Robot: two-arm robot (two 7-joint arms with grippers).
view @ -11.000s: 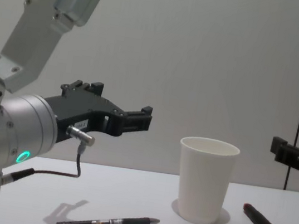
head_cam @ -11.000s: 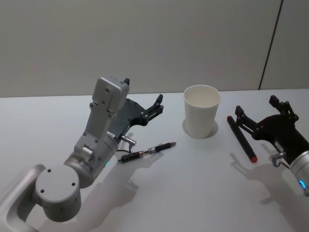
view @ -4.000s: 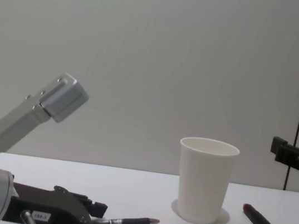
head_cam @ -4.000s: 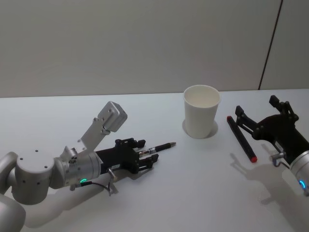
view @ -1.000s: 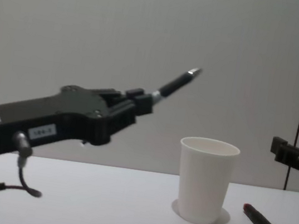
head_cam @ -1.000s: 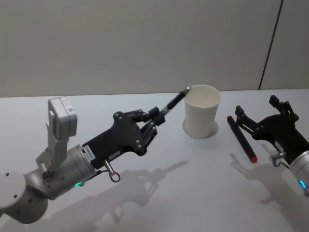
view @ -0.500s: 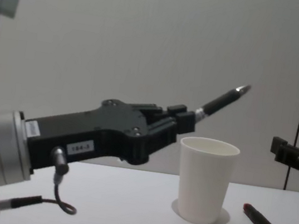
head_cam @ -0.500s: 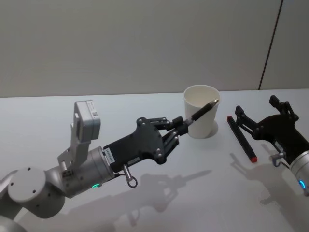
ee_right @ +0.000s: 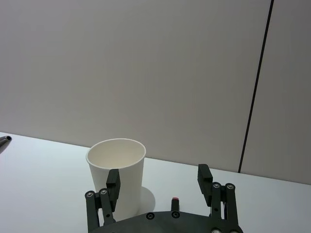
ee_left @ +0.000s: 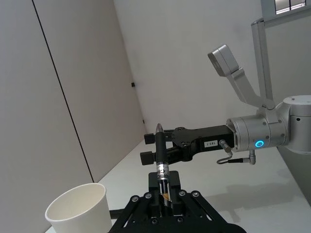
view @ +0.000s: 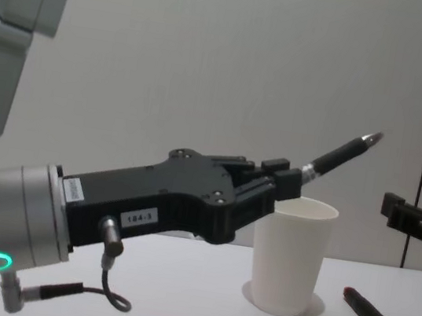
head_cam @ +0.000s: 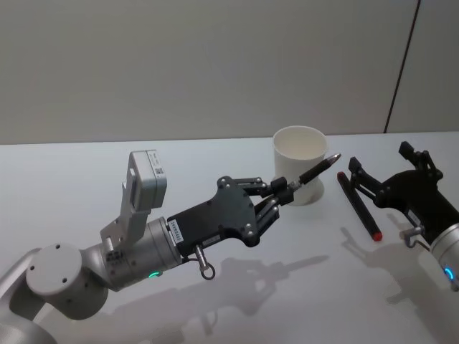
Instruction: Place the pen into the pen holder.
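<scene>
Gripping the pen [head_cam: 315, 169] by its lower barrel, the left gripper [head_cam: 281, 189] has both fingers clamped shut on it, and the pen hangs in the air, clear of the table [head_cam: 107, 165]. The pen is black with a pale band near the fingers. It tilts, with its pointed tip up and away toward the table's right side. From the chest camera the pen [view: 342, 156] rises above the rolled rim of the pen holder [view: 287, 257], its tip past the cup's right wall and no part of it inside. Whether it hangs straight over the opening cannot be told. In the head view it crosses in front of the cup's near wall. The left wrist camera looks along the pen [ee_left: 161, 160], and the cup [ee_left: 77, 213] is apart from it.

The pen holder [head_cam: 287, 168], a white paper cup, stands upright toward the table's far edge, right of the middle.

A second pen [head_cam: 358, 208], dark with a red end, lies flat on the table between the cup and the right edge, touching neither. Just beside it, near the right edge, the right gripper [head_cam: 381, 157] is parked low with its fingers spread wide, holding nothing. Its wrist camera looks between the fingers at the cup [ee_right: 116, 167].
</scene>
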